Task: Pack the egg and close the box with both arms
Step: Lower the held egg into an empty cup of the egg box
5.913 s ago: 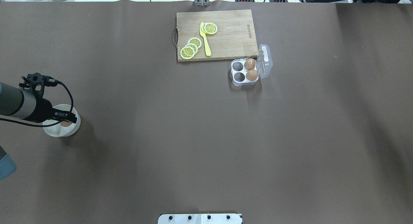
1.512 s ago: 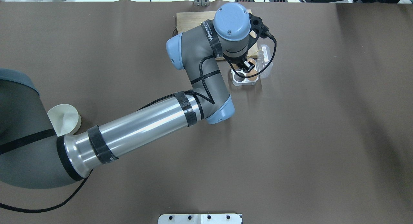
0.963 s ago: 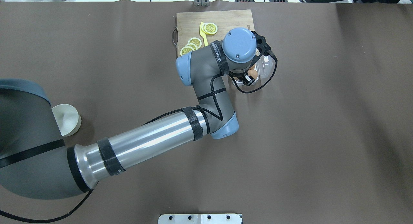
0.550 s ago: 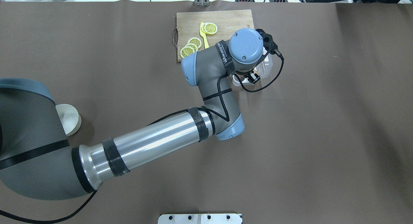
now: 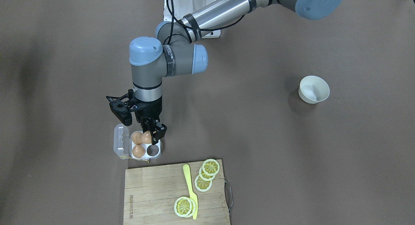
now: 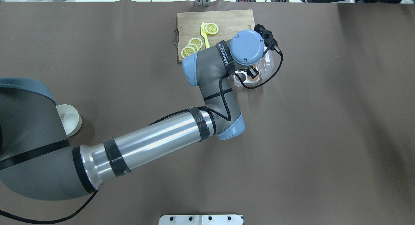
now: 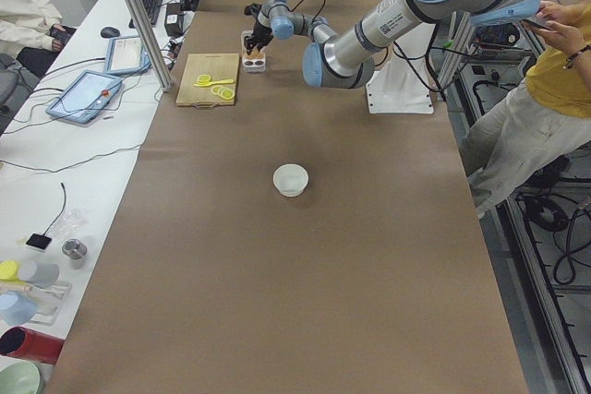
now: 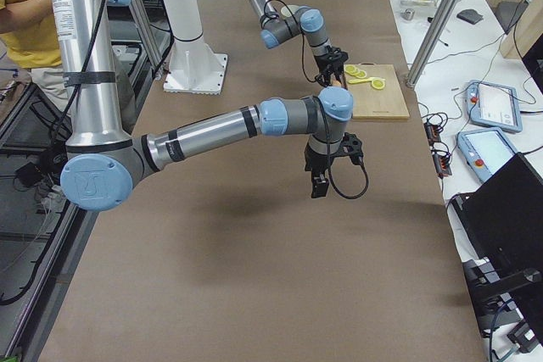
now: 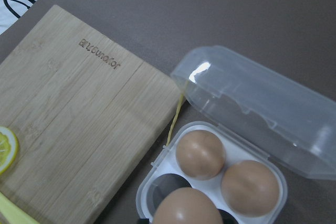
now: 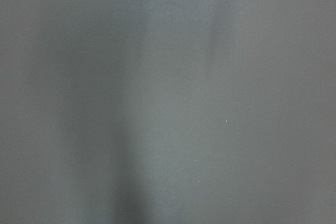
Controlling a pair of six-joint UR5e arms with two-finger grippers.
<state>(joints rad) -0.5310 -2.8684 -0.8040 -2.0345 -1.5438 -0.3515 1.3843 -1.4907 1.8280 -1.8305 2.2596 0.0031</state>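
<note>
Our left jaws pinch the egg [image 9: 186, 208] low over a free cell of the box [image 9: 247, 98], at six o'clock in the wrist view; the right jaws are empty, and we cannot tell whether they are open or closed. Released off-centre, it could strike a packed egg [image 9: 200, 153] and crack.

Three brown eggs [image 5: 138, 150] and one clear four-cell box [image 5: 119, 140] showed at centre left; five lemon slices [image 5: 210, 167], one yellow knife [image 5: 188, 186] and one cutting board [image 5: 152, 192] below; one white bowl [image 5: 307, 98] right; two arms [image 8: 212, 129].
</note>
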